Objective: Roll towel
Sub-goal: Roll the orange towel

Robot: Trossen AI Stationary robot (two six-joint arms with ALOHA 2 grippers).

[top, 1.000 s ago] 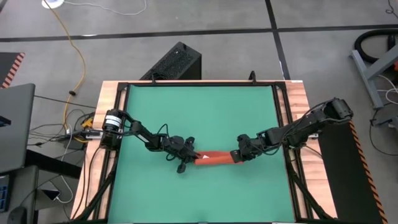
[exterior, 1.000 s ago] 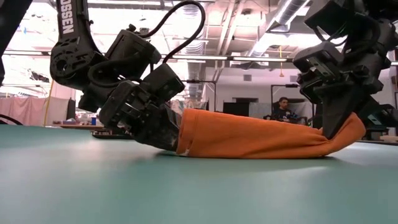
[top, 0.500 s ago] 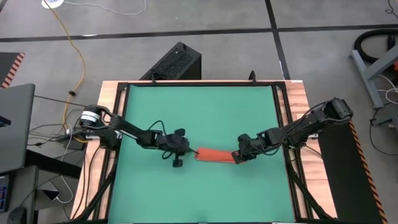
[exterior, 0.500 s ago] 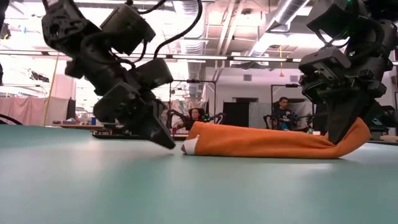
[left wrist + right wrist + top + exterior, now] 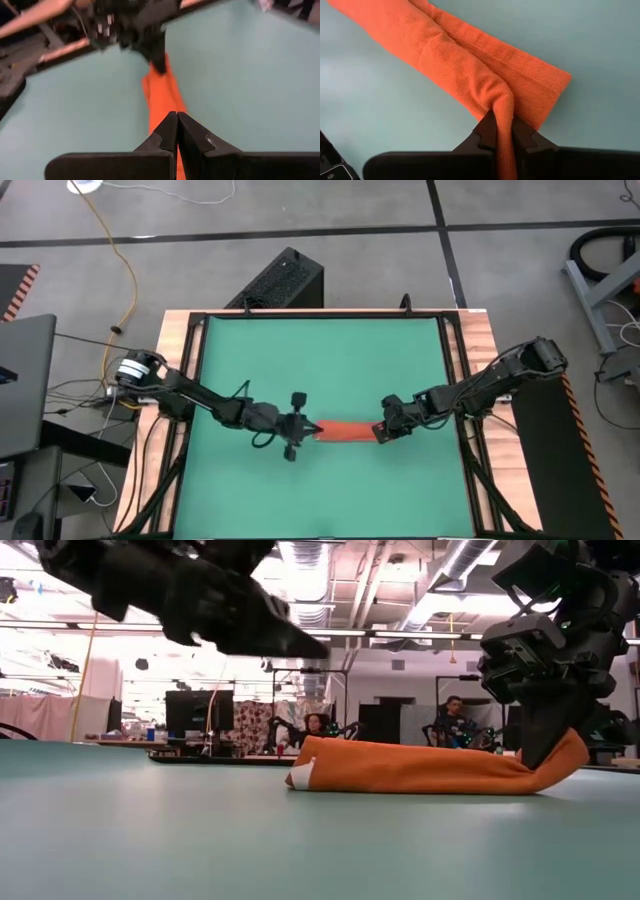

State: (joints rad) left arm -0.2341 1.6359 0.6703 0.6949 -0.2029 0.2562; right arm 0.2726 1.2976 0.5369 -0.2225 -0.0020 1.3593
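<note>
The orange-red towel (image 5: 347, 431) lies as a long narrow roll on the green mat (image 5: 320, 360), running left to right. Its white tag (image 5: 303, 775) is at the left end. My left gripper (image 5: 318, 647) is shut and empty. It hangs above the towel's left end and points along the roll, as the left wrist view (image 5: 177, 131) shows. My right gripper (image 5: 383, 432) is shut on the towel's right end. My right gripper pinches a raised fold at the towel's right end (image 5: 503, 107) between its two fingers. The fingers (image 5: 540, 745) come from above, slanting down from the table's right. That end (image 5: 570, 755) is pulled up a little; the rest of the roll lies on the mat.
The mat is framed by wooden table edges (image 5: 478, 340). A black box (image 5: 283, 280) stands beyond the far edge. In the low view, people sit at desks (image 5: 455, 720) in the room behind the table.
My left gripper has come off the towel's left end, first to the mat beside it, then up and back over that end, tipping from steeply down to nearly level. The towel's left end has sunk flatter onto the mat. The right end stays in my right gripper.
</note>
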